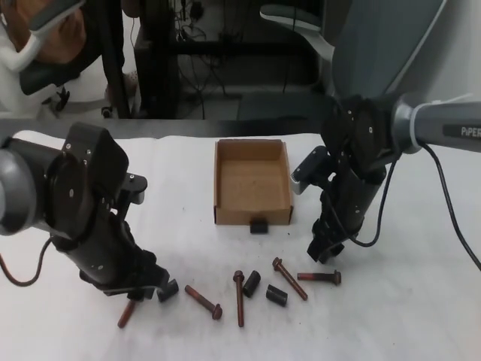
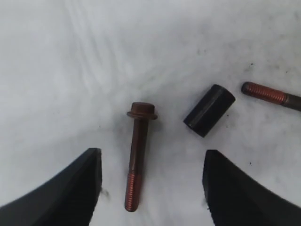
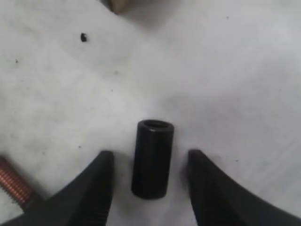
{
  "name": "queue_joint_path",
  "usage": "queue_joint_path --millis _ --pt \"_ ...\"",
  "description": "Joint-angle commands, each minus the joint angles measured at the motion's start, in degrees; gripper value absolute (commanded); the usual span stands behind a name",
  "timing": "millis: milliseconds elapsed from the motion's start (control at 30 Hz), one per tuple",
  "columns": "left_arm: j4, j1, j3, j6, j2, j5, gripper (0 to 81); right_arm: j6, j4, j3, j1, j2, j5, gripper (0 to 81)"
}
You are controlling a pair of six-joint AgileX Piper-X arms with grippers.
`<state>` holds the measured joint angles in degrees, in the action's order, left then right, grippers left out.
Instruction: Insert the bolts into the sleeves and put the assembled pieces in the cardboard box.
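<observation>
My left gripper (image 2: 153, 154) hangs open low over the white cloth. A rusty bolt (image 2: 139, 160) lies between its black fingers (image 2: 70, 193), untouched. A black sleeve (image 2: 209, 110) lies just beside it, and a second bolt's threaded end (image 2: 270, 94) lies further off. My right gripper (image 3: 150, 155) is open too, its fingers on either side of another black sleeve (image 3: 153, 157) lying on the cloth. In the high view the left gripper (image 1: 143, 295) is at the front left and the right gripper (image 1: 325, 252) is to the front right of the cardboard box (image 1: 225, 180).
Between the arms lie more bolts (image 1: 204, 301) (image 1: 239, 297) (image 1: 289, 278) (image 1: 319, 277) and two loose sleeves (image 1: 251, 283) (image 1: 276, 295). One sleeve (image 1: 258, 225) sits against the box's front wall. A bolt end (image 3: 14, 186) lies close to the right gripper.
</observation>
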<state>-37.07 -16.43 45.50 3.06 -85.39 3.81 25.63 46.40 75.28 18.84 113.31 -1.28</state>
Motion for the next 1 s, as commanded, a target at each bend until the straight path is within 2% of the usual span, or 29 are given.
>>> queue_joint_path --millis 0,67,167,267,367,767,833,900,933,967 --pt "-0.30 -0.24 0.71 -0.06 0.08 -1.17 59.2 0.51 -2.68 0.55 0.51 2.25 1.29 41.7" --pt "-0.30 -0.24 0.71 -0.06 0.08 -1.17 59.2 1.47 -0.72 1.54 0.51 3.02 1.88 29.0" --pt "0.00 -0.24 0.71 -0.06 -0.12 -1.17 59.2 1.84 2.59 2.85 0.55 3.97 3.36 1.0" --pt "0.10 -0.24 0.78 -0.06 -1.71 -1.17 57.0 1.84 4.14 3.15 0.55 4.01 4.21 0.0" --pt "1.43 -0.24 0.78 -0.06 -4.90 -1.56 51.2 1.84 4.70 3.15 0.55 4.01 5.29 0.0" --pt "0.84 -0.13 6.30 2.59 -14.16 -3.81 50.3 1.41 6.69 3.04 0.55 3.90 5.28 0.0" --pt "-1.65 -0.13 6.90 2.59 -15.18 -5.20 41.4 1.41 6.42 3.04 0.55 3.90 5.28 0.0" --pt "-3.61 -0.13 6.96 2.59 -15.89 -6.53 21.4 1.41 5.75 3.04 0.55 3.90 5.28 0.0" --pt "-4.08 -0.13 6.96 2.59 -16.10 -6.77 5.6 0.92 5.29 3.04 0.55 3.90 5.28 0.0" --pt "-4.46 -0.13 6.96 2.59 -16.11 -7.07 1.1 -0.16 4.86 3.04 0.55 3.90 5.28 0.0"
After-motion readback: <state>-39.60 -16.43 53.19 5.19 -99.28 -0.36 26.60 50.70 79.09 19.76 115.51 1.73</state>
